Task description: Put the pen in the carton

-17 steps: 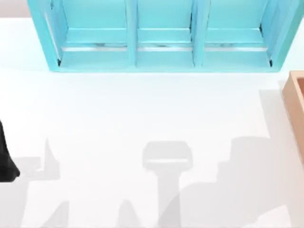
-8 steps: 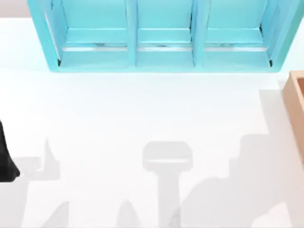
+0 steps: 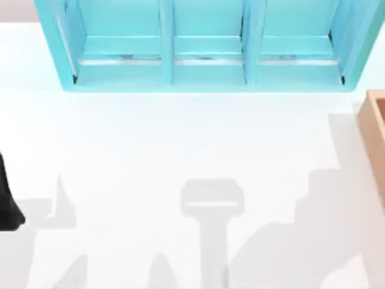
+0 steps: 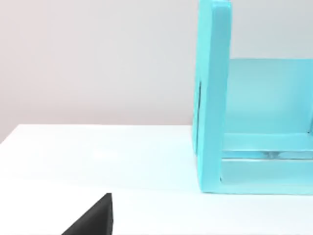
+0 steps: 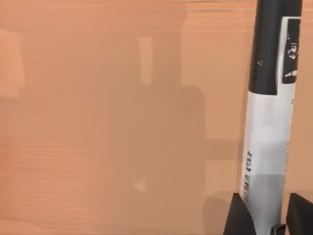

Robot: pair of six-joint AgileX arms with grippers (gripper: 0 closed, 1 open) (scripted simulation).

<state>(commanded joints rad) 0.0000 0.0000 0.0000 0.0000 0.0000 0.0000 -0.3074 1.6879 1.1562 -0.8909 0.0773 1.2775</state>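
pen (image 5: 266,122): 1, right side of right wrist frame, over tan floor
carton (image 3: 374,129): 1, right edge of top frame
right gripper (image 5: 266,215): jaws clamped on pen
left gripper (image 4: 93,218): jaws can't tell

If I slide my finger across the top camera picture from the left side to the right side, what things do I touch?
Left arm at the left edge → turquoise shelf unit along the back, across the middle → carton at the right edge. White table lies under all of them.
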